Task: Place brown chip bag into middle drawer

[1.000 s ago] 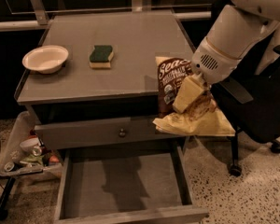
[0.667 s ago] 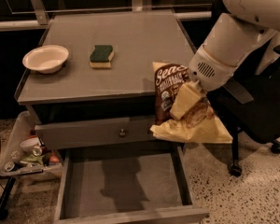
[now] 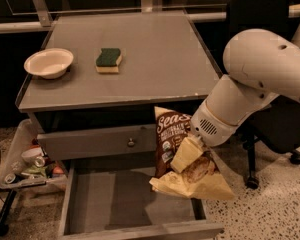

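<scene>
The brown chip bag hangs upright in the air, its pale yellow bottom edge spread out below. My gripper is shut on the bag's right side, at the end of the white arm that reaches in from the right. The bag hangs over the right part of the middle drawer, which is pulled open at the bottom of the view and shows a bare grey floor. The bag is above the drawer floor and not touching it. It partly covers the right end of the shut drawer front with a small knob.
A pale bowl and a green-and-yellow sponge sit on the grey cabinet top. A bin with trash stands at the left of the cabinet. A dark chair stands at the right, behind the arm.
My gripper has carried the bag down and to the left, from beside the cabinet's top right edge to in front of the upper drawer front, over the open drawer.
</scene>
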`<state>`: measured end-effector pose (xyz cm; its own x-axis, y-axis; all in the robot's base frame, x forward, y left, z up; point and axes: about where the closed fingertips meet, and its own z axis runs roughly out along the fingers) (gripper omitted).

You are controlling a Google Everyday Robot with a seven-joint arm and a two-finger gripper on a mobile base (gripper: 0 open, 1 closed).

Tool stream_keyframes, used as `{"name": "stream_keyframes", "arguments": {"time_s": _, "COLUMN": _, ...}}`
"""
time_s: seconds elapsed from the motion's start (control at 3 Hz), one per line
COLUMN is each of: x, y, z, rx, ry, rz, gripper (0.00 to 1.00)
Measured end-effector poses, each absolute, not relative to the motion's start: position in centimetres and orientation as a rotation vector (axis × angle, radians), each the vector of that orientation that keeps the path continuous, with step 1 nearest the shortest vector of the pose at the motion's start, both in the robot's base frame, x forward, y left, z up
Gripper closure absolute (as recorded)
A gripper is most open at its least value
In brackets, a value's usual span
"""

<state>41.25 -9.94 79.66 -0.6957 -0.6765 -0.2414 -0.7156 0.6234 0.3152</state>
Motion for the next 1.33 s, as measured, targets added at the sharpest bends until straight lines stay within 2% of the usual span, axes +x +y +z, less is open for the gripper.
{"name": "stream_keyframes", "arguments": {"time_s": 0.67, "x": 40.4, "y": -8.5, "z": 77.7, "rx": -1.168, "ry": 2.741, "rz": 0.671, "gripper": 1.00}}
{"name": "stream_keyframes", "arguments": {"time_s": 1.33, "x": 39.6, "y": -2.4, "z": 69.4, "rx": -1.072, "ry": 2.737, "rz": 0.934, "gripper": 1.00}}
